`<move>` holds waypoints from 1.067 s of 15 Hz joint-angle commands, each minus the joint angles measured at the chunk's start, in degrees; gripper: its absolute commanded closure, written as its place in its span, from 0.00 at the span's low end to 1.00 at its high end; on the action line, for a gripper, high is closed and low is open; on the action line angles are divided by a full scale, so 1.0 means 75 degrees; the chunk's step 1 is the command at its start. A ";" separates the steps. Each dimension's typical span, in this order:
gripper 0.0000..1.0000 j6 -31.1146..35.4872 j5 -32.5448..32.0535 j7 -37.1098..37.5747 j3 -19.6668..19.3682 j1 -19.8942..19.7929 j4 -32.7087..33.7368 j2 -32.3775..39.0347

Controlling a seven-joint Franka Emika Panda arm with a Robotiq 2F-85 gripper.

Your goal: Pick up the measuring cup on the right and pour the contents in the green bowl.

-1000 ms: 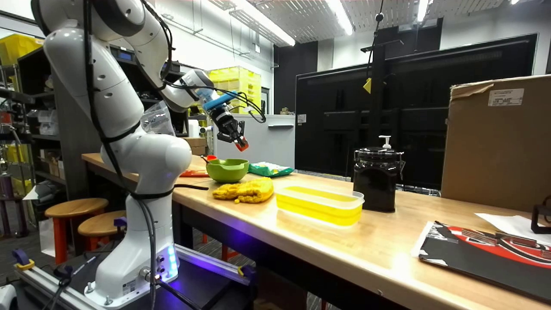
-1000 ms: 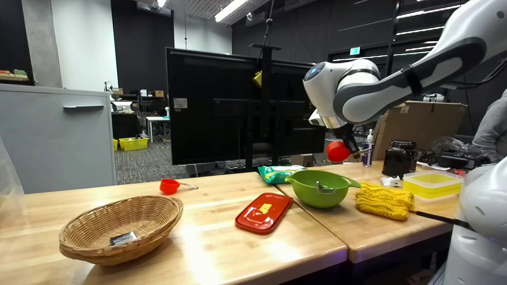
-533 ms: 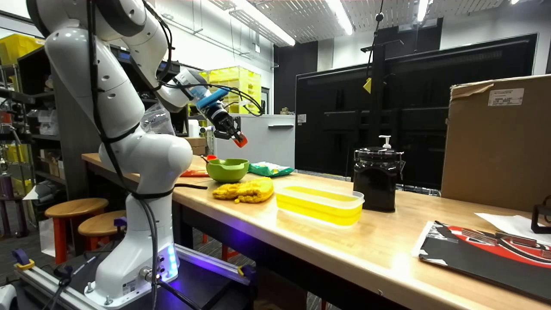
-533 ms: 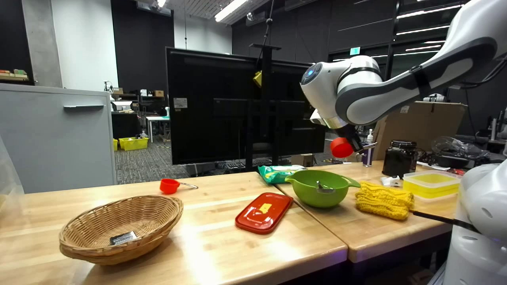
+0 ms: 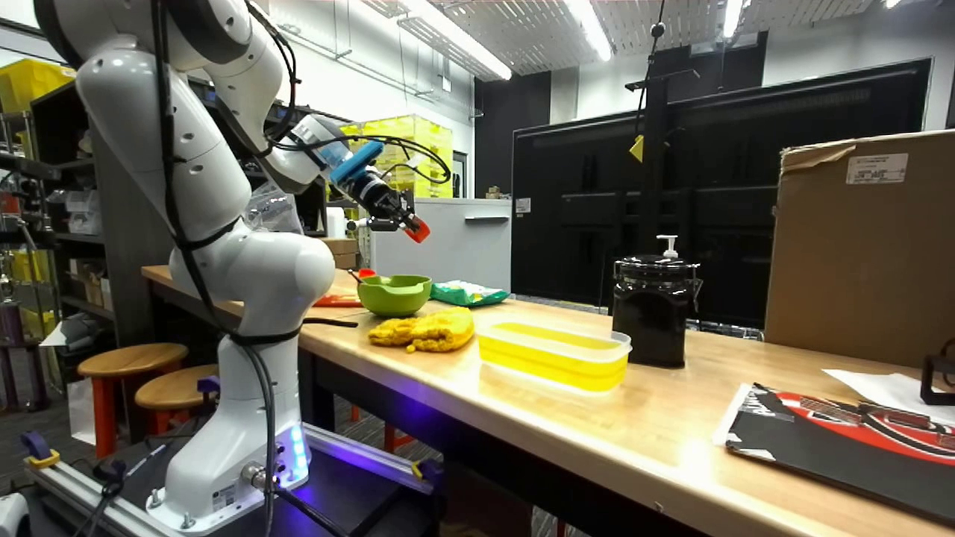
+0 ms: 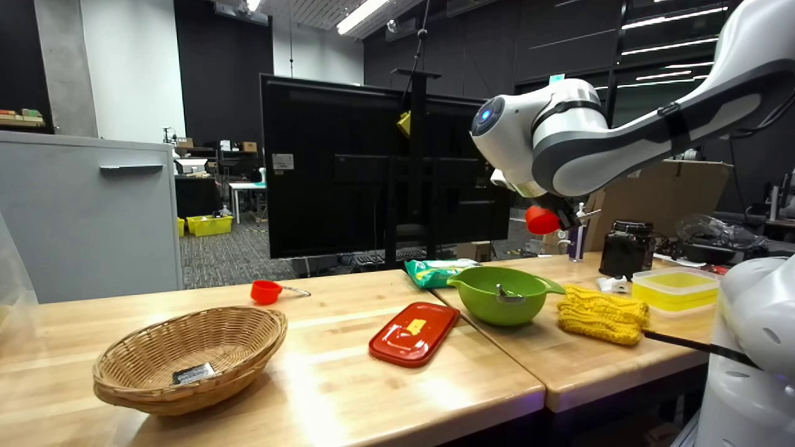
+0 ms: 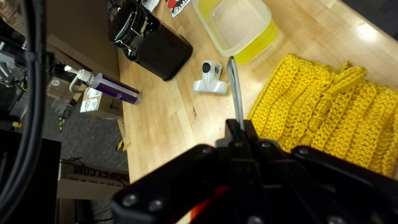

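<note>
My gripper (image 6: 570, 217) is shut on the metal handle (image 7: 235, 90) of the red measuring cup (image 6: 541, 220). It holds the cup in the air, tilted, well above table height. The cup also shows in an exterior view (image 5: 419, 230); in the wrist view only a red sliver (image 7: 202, 205) shows behind the fingers. Its inside is hidden. The green bowl (image 6: 497, 313) stands on the table below the cup, with a small metal piece in it; it also shows in an exterior view (image 5: 395, 298). A second red measuring cup (image 6: 266, 292) lies on the table farther left there.
A yellow knitted cloth (image 6: 602, 315) lies beside the bowl. A red lid (image 6: 414, 335), a green packet (image 6: 438, 272) and a wicker basket (image 6: 186, 357) are on the table. A yellow tray (image 7: 258, 43), black jar (image 7: 163, 49), white clip (image 7: 211, 82) and pump bottle (image 7: 115, 88) stand beyond.
My gripper has risen with the red cup; in an exterior view it has also shifted a little right, away from over the bowl. The bowl and table items have not moved.
</note>
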 commanded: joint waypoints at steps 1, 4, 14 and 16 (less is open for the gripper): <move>0.99 -0.0297 -0.0430 0.0468 0.0190 0.0188 -0.0296 -0.0310; 0.99 -0.0441 -0.0655 0.0738 0.0211 0.0290 -0.0377 -0.0308; 0.99 0.0027 -0.0319 -0.0010 -0.0575 0.0546 -0.0320 -0.0371; 0.99 0.0418 -0.0111 -0.0412 -0.0896 0.0491 -0.0232 -0.0371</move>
